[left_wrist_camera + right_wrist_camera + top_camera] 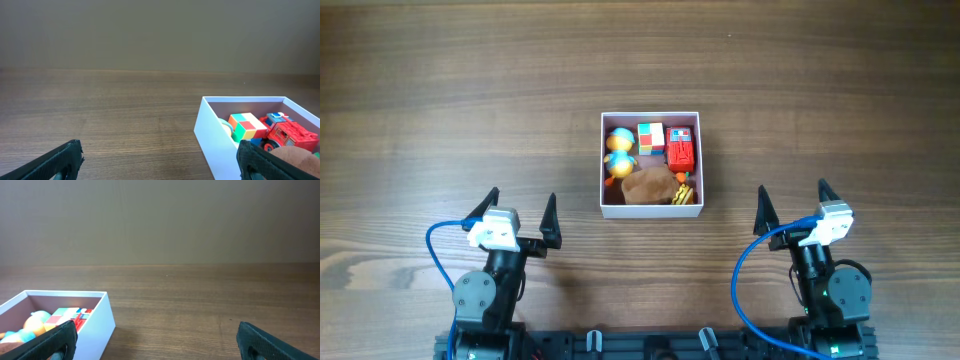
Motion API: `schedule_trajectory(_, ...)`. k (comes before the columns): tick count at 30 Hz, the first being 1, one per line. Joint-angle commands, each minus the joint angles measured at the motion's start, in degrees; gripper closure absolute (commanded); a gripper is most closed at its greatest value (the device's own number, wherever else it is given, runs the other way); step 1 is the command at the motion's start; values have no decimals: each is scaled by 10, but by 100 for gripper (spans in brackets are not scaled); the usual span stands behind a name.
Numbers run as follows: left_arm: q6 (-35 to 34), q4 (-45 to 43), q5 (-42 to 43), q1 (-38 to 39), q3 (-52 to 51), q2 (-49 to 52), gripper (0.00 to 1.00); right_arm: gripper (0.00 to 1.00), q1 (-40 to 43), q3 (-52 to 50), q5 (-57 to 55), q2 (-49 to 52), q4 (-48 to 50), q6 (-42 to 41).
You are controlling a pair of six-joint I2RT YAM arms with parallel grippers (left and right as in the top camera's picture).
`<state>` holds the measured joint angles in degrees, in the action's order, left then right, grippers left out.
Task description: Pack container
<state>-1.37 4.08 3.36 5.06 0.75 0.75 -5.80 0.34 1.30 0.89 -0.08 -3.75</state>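
Observation:
The container (602, 165), a square white box with a pinkish inside, stands at the table's middle. It holds a colored cube (650, 137), a red toy truck (680, 150), a blue-and-orange round toy (619, 152) and a brown lump (650, 186). It also shows in the left wrist view (215, 142) and the right wrist view (97, 322). My left gripper (520, 212) is open and empty near the front left, apart from the box. My right gripper (790, 200) is open and empty near the front right.
The wooden table (440, 100) spreads around the box. Blue cables (435, 250) loop beside each arm base at the front edge.

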Motion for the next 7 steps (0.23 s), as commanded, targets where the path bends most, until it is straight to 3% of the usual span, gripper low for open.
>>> schedule_trajectory(1,11,0,5,-5,-4,-4,0,0,2,0,7,-3,2,6)
schedule_trajectory(7,11,0,5,-5,-4,-4,0,0,2,0,7,-3,2,6)
